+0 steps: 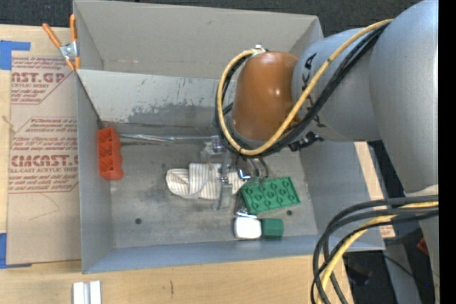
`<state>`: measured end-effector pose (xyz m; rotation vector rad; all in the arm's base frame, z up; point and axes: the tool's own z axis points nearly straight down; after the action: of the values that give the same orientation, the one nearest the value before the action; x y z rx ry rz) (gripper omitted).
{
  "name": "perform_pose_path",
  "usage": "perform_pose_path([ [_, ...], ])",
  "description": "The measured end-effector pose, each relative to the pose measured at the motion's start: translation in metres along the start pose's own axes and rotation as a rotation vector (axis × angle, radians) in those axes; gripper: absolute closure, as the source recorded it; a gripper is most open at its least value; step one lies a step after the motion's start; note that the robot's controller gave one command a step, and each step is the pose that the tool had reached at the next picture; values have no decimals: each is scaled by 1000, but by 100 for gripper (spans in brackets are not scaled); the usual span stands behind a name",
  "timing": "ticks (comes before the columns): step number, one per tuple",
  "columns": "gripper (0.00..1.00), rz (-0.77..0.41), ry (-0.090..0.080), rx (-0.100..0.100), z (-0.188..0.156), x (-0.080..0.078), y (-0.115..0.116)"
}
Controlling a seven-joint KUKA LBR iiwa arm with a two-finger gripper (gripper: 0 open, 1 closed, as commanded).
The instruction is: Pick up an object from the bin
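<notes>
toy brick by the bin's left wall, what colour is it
The toy brick is orange-red; the camera view shows it best, against the left wall of the bin.

It is a robot lab: a big robot arm [399, 82] with cables [223, 100] hangs over a grey metal bin [192, 32].

A grey metal bin [95, 213] is showing dull, scuffed walls, with darker speckling running across its sloping back wall. An orange-red studded brick [108, 153] is standing out brightly against the grey. A crumpled cloth [189, 181] is showing off-white with faint darker stripes. A flat studded plate [271, 194] is showing bright green. A white block [247, 228] is sitting pale against a dark green block [273, 227]. The arm's rounded cover [262, 96] is gleaming orange-brown, with yellow and black cables [223, 92] looping round it. The pincer [228, 185] is glinting silver.
</notes>
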<state>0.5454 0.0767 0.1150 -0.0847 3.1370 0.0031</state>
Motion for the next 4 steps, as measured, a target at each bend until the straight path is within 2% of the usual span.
perform_pose_path([
  [1, 0, -21, 5, 1, 36, 2, -1],
  [2, 100, 36, -3, -2, 45, -5, 16],
  [3, 100, 36, -3, -2, 45, -5, 16],
  [4, 100, -267, -5, -2, 32, -24, 21],
])
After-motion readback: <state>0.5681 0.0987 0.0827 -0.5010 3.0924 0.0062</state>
